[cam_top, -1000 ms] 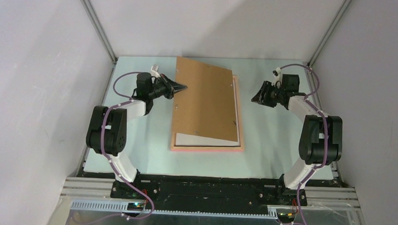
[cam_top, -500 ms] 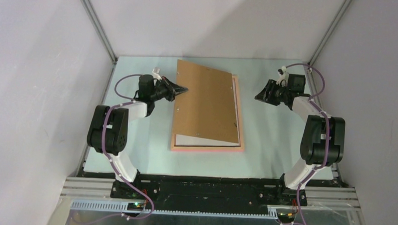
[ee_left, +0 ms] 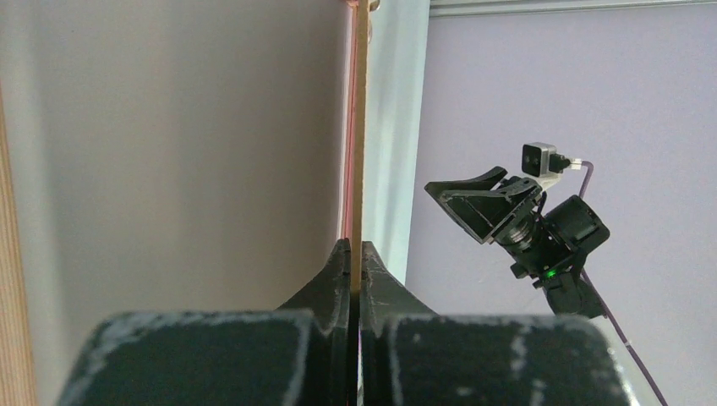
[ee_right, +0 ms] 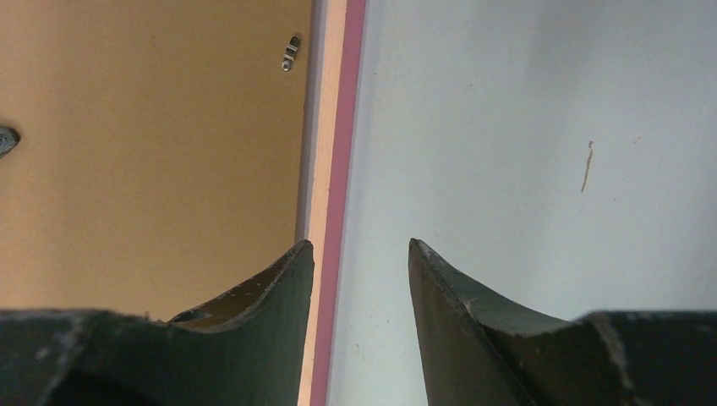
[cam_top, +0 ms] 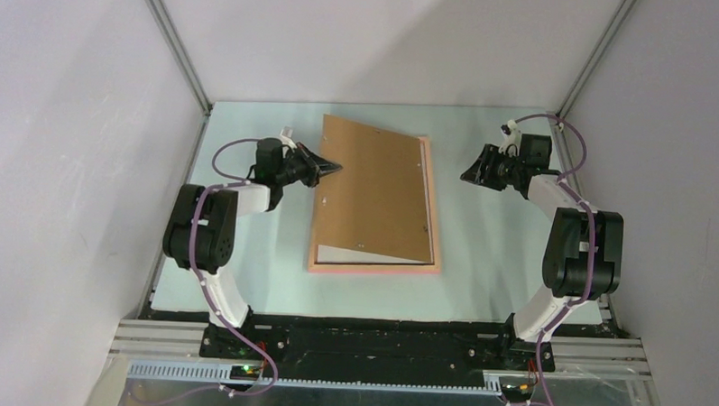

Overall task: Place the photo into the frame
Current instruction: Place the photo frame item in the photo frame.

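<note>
The top camera looked down over the whole bench [cam_top: 480,279] from behind. Wrist cameras sat close, left edge-on, right overhead, sharing board [ee_right: 152,152] and frame [ee_right: 342,127].

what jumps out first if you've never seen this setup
The big brown board in the middle of the table is tilted up on its left side above the pink frame lying flat beneath it. The left tool is shut on the board's raised left edge, while the right tool hangs open and empty off the frame's right side.
</note>
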`<state>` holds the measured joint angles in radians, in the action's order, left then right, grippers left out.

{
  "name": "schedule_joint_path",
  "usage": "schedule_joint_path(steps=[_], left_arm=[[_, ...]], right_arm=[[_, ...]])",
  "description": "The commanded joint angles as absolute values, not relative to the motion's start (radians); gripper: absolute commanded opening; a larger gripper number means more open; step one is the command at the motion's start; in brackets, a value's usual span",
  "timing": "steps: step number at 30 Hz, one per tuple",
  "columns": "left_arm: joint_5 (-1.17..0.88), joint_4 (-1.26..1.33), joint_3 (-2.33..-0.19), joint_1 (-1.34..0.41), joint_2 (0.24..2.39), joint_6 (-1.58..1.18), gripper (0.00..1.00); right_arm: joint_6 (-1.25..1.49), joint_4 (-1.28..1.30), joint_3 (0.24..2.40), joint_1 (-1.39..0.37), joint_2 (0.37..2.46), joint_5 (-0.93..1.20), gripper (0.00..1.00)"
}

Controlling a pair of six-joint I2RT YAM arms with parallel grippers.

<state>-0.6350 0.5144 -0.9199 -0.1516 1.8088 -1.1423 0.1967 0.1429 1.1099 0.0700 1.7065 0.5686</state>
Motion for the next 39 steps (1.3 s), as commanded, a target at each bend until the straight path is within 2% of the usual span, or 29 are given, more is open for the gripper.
schedule_joint_path(steps=[1, 39], left_arm=[[-0.663, 0.584, -0.975, -0.169, 1.81, -1.145, 0.0], [-0.678, 0.576, -1.002, -0.187, 1.826, -1.138, 0.0]], right_arm=[[0.17, 0.113, 1.108, 0.075, 1.671, 0.57, 0.5], [0.17, 0.115, 1.108, 0.074, 1.707, 0.587, 0.49]])
